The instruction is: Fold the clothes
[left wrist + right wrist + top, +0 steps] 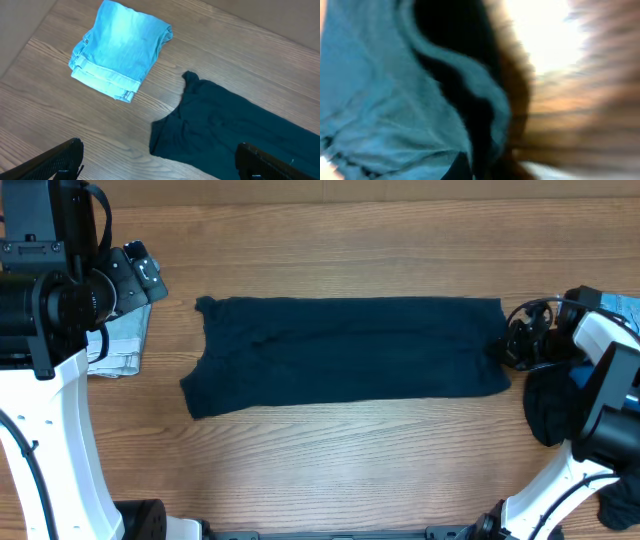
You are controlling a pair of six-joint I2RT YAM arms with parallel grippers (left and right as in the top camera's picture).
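One navy garment (350, 350), right pincer (503, 350) seemingly gripping

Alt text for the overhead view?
A long dark navy garment lies flat across the wooden table, the right tool closed on its right end. A folded light-blue denim garment sits at left, partly under the left arm.
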